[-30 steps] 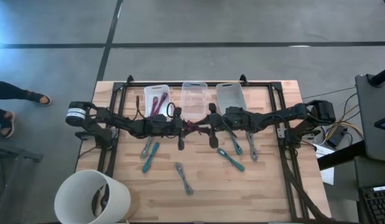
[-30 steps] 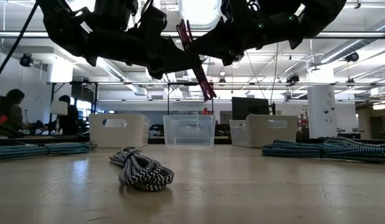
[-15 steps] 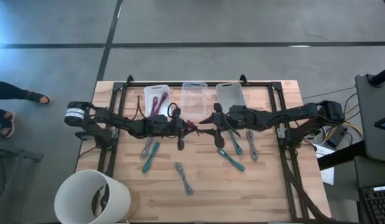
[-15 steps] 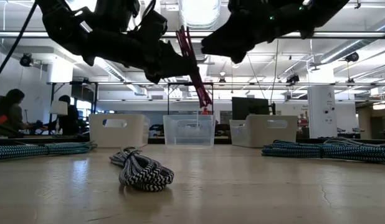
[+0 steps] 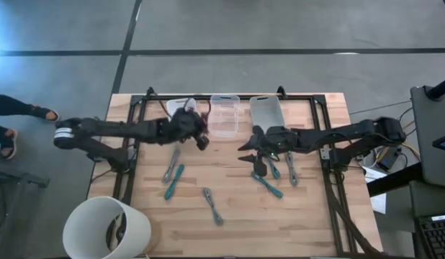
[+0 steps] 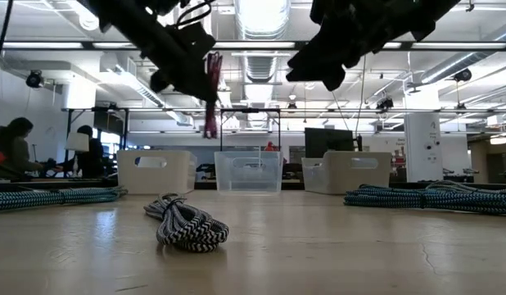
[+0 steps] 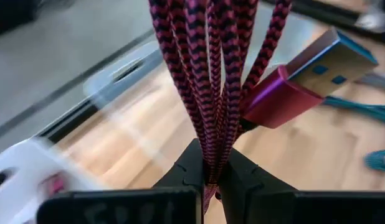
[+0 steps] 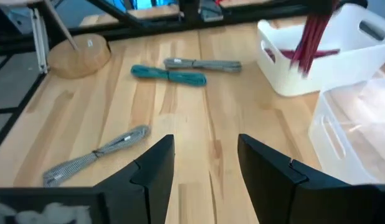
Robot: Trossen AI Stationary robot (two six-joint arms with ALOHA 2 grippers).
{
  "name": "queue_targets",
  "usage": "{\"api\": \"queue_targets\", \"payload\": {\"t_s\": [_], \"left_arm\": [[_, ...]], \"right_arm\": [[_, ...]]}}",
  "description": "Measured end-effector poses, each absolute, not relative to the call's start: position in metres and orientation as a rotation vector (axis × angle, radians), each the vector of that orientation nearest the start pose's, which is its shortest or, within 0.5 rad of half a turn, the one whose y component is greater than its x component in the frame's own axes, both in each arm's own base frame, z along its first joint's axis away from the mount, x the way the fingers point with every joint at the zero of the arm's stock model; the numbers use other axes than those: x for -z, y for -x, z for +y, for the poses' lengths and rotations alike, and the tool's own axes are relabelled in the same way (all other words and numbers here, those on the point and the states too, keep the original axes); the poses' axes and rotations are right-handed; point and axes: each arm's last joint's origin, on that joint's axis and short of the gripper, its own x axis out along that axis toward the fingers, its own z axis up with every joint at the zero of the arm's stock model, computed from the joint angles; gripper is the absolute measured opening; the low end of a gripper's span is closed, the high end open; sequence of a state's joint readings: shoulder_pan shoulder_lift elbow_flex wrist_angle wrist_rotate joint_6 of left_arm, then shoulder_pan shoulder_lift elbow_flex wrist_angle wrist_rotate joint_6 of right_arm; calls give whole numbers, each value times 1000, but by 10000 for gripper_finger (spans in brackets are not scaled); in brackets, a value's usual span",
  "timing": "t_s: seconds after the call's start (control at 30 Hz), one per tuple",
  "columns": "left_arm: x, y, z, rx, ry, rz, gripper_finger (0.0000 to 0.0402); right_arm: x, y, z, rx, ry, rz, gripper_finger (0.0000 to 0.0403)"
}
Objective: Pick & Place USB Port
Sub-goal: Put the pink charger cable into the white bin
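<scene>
A magenta braided USB cable [image 7: 211,74], folded into a bundle with its metal plug [image 7: 311,71] free, hangs in the air from my left gripper [image 5: 200,138], which is shut on it. The gripper is over the far left of the table, next to the white bin [image 5: 181,109] that has more red cables lying in it [image 8: 317,46]. In the low view the bundle [image 6: 210,102] dangles well above the table. My right gripper [image 5: 245,154] stands open near the middle of the table, with nothing between its fingers [image 8: 152,171]. My left gripper pinches several strands of the folded cable [image 7: 209,163] between its two fingers [image 7: 186,168]. It comes slanting down from the table's left. The bundle is lifted clear of the table and hangs loose below the fingers, with the plug end sticking out to one side.
A clear bin [image 5: 225,115] and a second white bin [image 5: 266,111] stand at the far edge. Teal and grey cable bundles [image 5: 172,176] [image 5: 268,185] [image 5: 213,205] lie on the table. A white bucket [image 5: 107,226] stands at the near left corner.
My right gripper has let go of the magenta cable, opened and drawn back toward the table's right. My left gripper has risen and swung toward the far left, toward the white bin, turning as it went. The cable bundle now hangs from it alone.
</scene>
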State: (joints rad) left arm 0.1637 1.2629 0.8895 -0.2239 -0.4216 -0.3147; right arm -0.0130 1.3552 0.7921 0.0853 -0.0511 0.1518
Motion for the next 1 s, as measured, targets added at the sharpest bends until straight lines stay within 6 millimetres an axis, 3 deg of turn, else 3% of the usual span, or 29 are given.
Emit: {"api": "queue_targets", "payload": {"t_s": [0.2,0.33,0.6,1.0], "left_arm": [[-292,-236,88,-820,271,640,23],[-290,-222,115,-887,381,669,23],[-251,-217,155,-806,587,804,23],[-202,-237,168,-703,674,969,24]], "right_arm": [[-220,-296,-2,12,-194,544,173],[-210,-301,-2,16,-197,579,173],[-198,-307,-3,19,-194,613,173],[-197,-307,-3,13,-173,622,173]]}}
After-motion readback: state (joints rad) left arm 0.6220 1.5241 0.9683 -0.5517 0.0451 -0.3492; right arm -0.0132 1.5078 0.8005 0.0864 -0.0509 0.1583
